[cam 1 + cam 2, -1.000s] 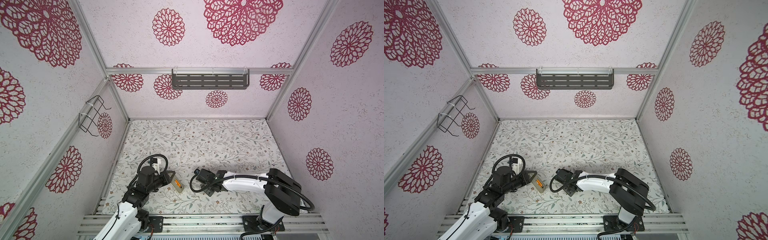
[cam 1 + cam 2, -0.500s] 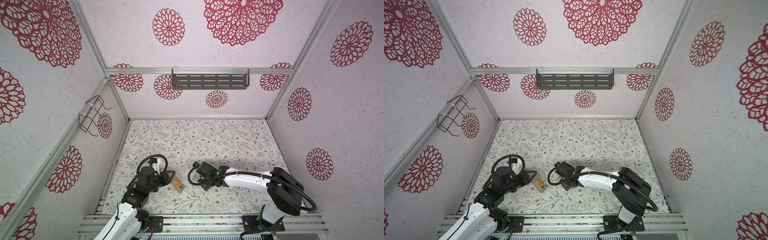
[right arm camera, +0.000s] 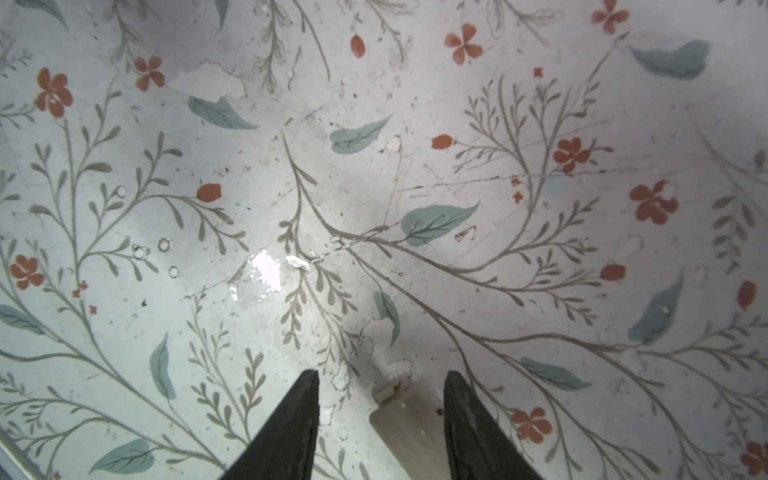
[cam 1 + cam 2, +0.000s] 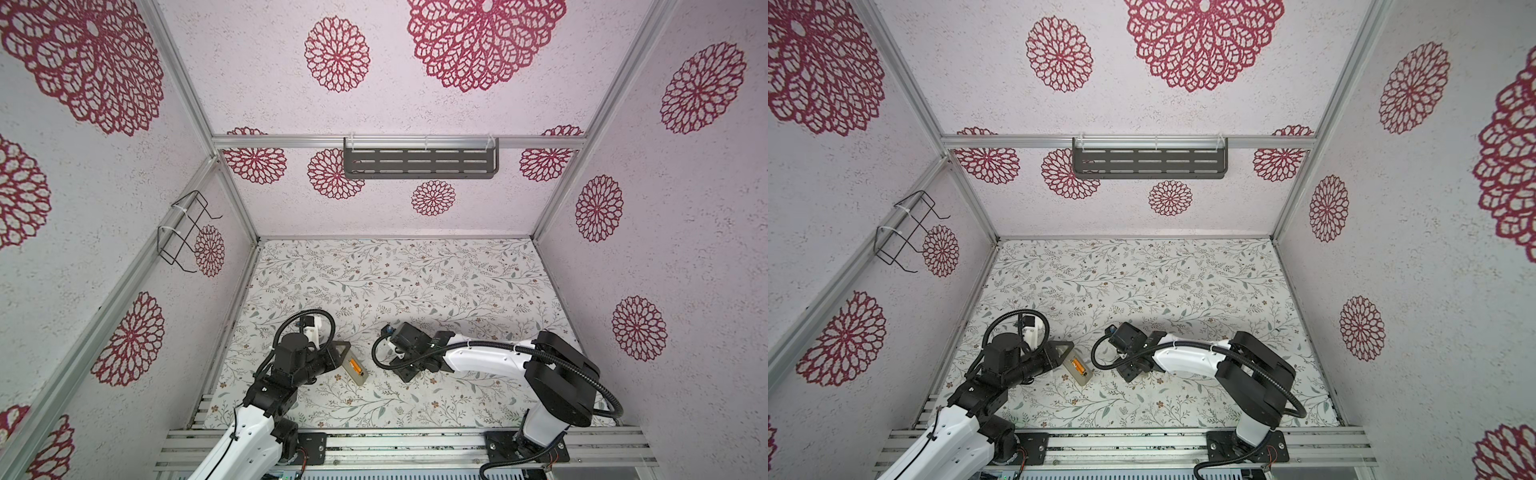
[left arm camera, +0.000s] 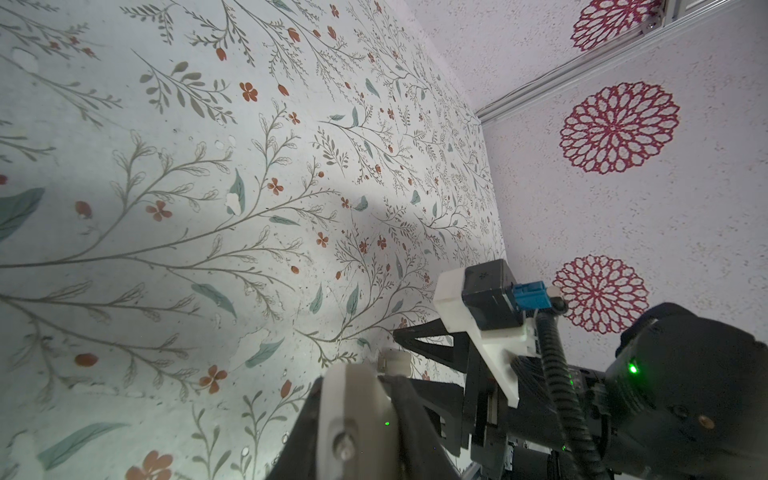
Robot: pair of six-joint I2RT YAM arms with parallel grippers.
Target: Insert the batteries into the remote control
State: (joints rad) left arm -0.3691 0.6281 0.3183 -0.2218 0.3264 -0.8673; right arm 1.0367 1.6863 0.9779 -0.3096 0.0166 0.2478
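Batteries in the bay; the cover is the next part to handle.

The remote control (image 4: 360, 375) is held back-up above the floral surface (image 4: 415, 282) with its bay open. Orange of the batteries (image 4: 354, 365) shows inside, but I cannot tell whether one or two are in. The left claw (image 4: 341, 354) is clamped on the remote's end. The right claw (image 3: 380, 374), near the remote and low over the surface, is partly apart. A beige battery cover (image 3: 409, 436) sits between its fingers, touching one with a clear gap to the other, so it looks unclamped. Judgement: the step in hand is taking up the cover. Centre it before closing and grip the long edges squarely. Carry it flat, tabbed end towards the bay, while the left claw fixes the remote.
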